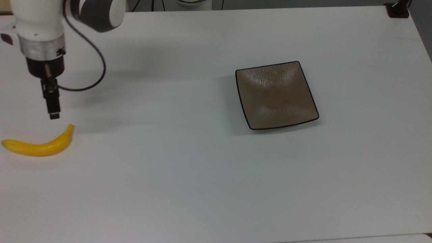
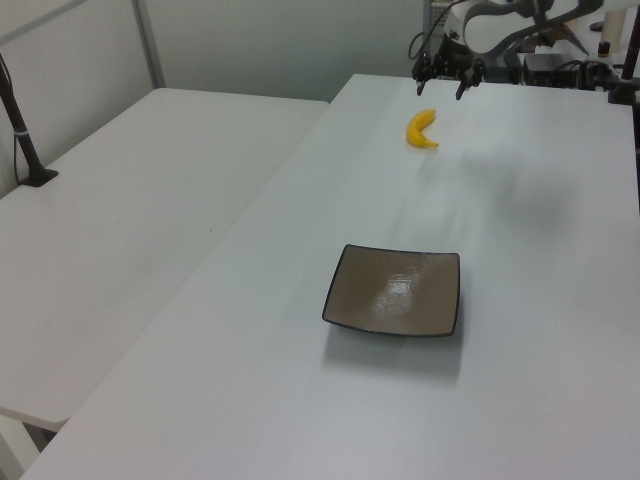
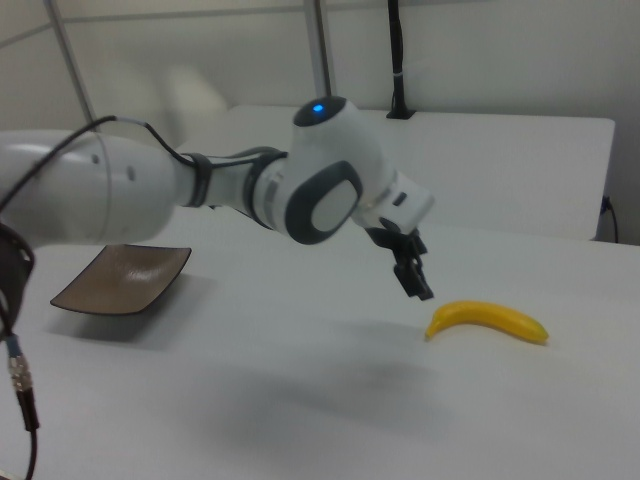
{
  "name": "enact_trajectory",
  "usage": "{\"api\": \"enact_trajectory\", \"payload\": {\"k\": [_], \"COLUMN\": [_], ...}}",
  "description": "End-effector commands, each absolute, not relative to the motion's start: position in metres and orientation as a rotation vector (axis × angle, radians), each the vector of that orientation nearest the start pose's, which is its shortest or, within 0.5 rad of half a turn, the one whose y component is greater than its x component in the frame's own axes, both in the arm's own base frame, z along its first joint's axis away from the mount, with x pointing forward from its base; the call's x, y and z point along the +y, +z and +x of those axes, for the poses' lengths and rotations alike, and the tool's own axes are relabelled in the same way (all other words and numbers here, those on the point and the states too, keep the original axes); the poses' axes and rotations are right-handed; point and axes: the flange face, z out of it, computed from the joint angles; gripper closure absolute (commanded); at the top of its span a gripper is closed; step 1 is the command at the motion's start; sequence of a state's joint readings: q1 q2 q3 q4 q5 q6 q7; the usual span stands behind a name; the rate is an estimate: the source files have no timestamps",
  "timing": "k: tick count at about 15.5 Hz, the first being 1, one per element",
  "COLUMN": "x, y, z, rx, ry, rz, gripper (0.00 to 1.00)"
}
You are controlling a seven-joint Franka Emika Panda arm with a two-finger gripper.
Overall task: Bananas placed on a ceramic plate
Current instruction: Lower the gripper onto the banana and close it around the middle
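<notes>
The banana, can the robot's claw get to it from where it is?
Probably yes. The claw hangs in the air close to the banana, which lies alone on the white table. Nothing sits between them, and the brown plate is far off to the top view's right.

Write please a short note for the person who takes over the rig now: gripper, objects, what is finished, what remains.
Gripper: open, holding nothing, above the table near the banana, apart from it.
Banana: lying on the table at the top view's far left.
Ceramic plate: at the top view's right of centre, nothing on it.
Done: nothing placed.
Left: grasp the banana, carry it to the plate, release.
</notes>
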State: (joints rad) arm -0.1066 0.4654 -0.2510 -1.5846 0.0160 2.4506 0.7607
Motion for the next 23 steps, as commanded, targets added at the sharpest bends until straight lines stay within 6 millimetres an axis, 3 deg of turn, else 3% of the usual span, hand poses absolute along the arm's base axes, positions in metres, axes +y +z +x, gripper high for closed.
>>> {"api": "enact_trajectory", "payload": {"k": [1, 2, 4, 8, 12, 13, 15, 17, 18, 23], "x": [-0.277, -0.292, -0.293, -0.294, -0.294, -0.291, -0.288, -0.284, -0.284, -0.28], "y": [0.388, 0.378, 0.356, 0.321, 0.309, 0.3, 0.297, 0.297, 0.297, 0.299], "z": [0.71, 0.711, 0.721, 0.731, 0.744, 0.746, 0.748, 0.749, 0.749, 0.749], "rx": [1.68, 1.694, 1.668, 1.659, 1.703, 1.701, 1.695, 1.688, 1.688, 1.677], "ry": [-0.77, -0.814, -0.904, -0.894, -0.903, -0.893, -0.89, -0.888, -0.888, -0.883], "rz": [-2.589, -2.566, -2.534, -2.556, -2.486, -2.492, -2.496, -2.501, -2.501, -2.51], "gripper": [0.0, 0.0, 0.0, 0.0, 0.0, 0.04, 0.28, 0.63, 0.7, 0.74]}}
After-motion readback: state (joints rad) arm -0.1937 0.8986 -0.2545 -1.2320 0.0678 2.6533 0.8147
